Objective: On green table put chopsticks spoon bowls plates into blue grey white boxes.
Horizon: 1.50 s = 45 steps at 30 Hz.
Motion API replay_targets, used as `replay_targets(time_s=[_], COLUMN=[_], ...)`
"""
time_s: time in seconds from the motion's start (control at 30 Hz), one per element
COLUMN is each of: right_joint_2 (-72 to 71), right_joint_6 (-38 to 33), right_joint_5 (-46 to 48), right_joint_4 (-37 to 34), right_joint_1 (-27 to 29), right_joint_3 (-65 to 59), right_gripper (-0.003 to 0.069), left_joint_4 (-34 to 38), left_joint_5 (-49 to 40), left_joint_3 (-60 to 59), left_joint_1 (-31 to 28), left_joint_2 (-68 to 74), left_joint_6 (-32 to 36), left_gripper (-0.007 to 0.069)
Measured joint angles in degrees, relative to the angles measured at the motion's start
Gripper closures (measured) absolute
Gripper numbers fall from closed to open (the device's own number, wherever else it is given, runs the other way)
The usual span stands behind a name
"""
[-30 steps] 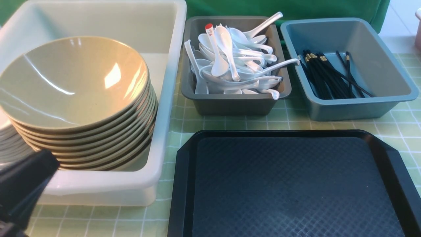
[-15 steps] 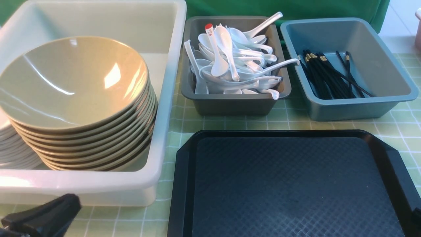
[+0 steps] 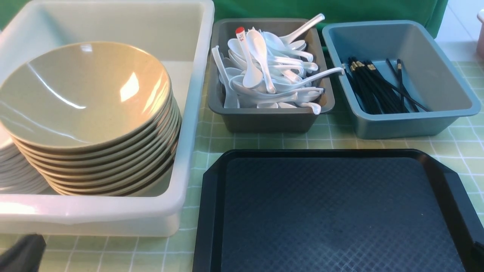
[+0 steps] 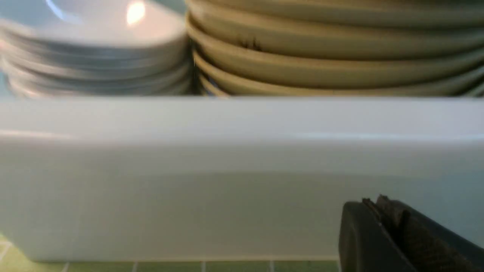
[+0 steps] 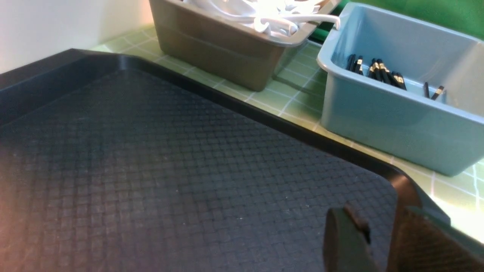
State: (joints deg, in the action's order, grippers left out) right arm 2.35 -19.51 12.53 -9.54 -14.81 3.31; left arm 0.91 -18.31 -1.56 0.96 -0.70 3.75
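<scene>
A stack of several tan bowls [image 3: 83, 94] stands in the big white tub [image 3: 113, 211], with white plates [image 3: 15, 170] stacked to its left. The red-tipped spoon [image 3: 242, 37] lies on a pile of white spoons in the grey bin [image 3: 268, 119]. Black chopsticks [image 3: 378, 87] lie in the blue bin [image 3: 412, 122]. My left gripper [image 4: 372, 204] is shut and empty, low in front of the tub's near wall [image 4: 227, 151]. It shows as a dark shape at the front view's bottom-left corner [image 3: 22, 253]. My right gripper [image 5: 382, 223] is open and empty over the black tray's near right corner.
The black textured tray [image 3: 332, 211] lies bare on the green table [image 3: 332, 138] in front of the grey and blue bins. In the right wrist view the grey bin [image 5: 215, 49] and blue bin [image 5: 385, 117] stand beyond the tray [image 5: 151, 170].
My left gripper has drawn back and down from the tub's front-left corner to the bottom-left edge of the front view. My right gripper has moved down slightly. Nothing else has moved.
</scene>
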Motion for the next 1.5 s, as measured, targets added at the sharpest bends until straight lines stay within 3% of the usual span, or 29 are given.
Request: replay_targets(time_s=[0.87, 1.0, 1.13, 1.17, 1.3, 1.5], right_joint_2=[0.0, 0.0, -0.4, -1.9, -2.9, -3.0], right_joint_6=[0.0, -0.6, 2.7, 8.0, 16.2, 18.8], right_joint_5=[0.1, -0.4, 1.3, 5.0, 8.4, 4.8], right_joint_4=[0.0, 2.7, 5.4, 8.7, 13.5, 14.7], right_joint_1=[0.0, 0.7, 4.1, 7.1, 11.4, 15.3], right_joint_3=[0.0, 0.0, 0.0, -0.1, -2.4, -3.4], right_gripper=[0.0431, 0.0428, 0.0424, 0.0423, 0.0423, 0.0423], left_joint_4=[0.0, 0.0, 0.0, 0.1, 0.1, 0.1], left_joint_5=[0.0, 0.0, 0.0, 0.0, 0.0, 0.0], left_joint_3=[0.0, 0.0, 0.0, 0.0, 0.0, 0.0], left_joint_1=[0.0, 0.0, 0.0, 0.0, 0.0, 0.0], left_joint_2=[0.0, 0.0, 0.0, 0.0, 0.0, 0.0], left_joint_6=[0.0, 0.0, 0.0, 0.0, 0.0, 0.0], left_gripper=[0.0627, 0.0627, 0.0627, 0.0627, 0.0627, 0.0627])
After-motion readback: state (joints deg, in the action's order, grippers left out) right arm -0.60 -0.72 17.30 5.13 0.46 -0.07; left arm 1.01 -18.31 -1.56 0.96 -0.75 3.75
